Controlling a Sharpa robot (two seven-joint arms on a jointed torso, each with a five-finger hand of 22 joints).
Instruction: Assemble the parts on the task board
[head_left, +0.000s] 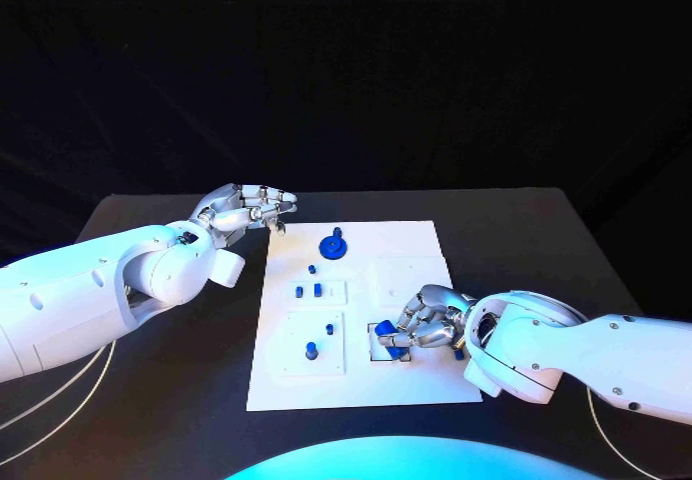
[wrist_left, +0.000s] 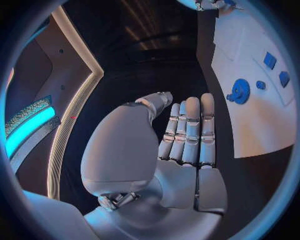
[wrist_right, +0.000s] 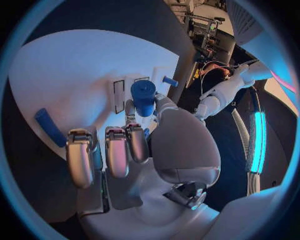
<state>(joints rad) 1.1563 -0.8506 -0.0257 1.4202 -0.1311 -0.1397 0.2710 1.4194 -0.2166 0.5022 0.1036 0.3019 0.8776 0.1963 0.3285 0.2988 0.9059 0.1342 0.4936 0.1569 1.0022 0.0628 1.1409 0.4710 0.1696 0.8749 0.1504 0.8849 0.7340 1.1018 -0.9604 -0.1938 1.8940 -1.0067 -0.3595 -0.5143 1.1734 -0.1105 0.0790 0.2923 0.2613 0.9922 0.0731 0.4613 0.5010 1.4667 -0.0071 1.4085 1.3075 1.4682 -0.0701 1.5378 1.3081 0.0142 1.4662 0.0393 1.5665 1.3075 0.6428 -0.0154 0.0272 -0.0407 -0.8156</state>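
The white task board (head_left: 361, 385) lies in the middle of the black table. My right hand (head_left: 430, 318) rests over the board's lower right part and pinches a blue cylinder (wrist_right: 144, 97) between thumb and fingers. A blue piece (head_left: 389, 335) shows under that hand. A blue bar (wrist_right: 50, 127) lies on the board beside the fingers. My left hand (head_left: 245, 210) hovers off the board's far left corner, holding nothing, its fingers (wrist_left: 190, 130) stretched out. A blue gear (head_left: 335, 245) sits on the board's far end, near the left hand.
Several small blue pegs stand on the board's left half, among them one (head_left: 313, 269) near the gear, a pair (head_left: 300, 292) on a raised square and one (head_left: 310, 351) on the near square. Bare black table (head_left: 173, 400) surrounds the board.
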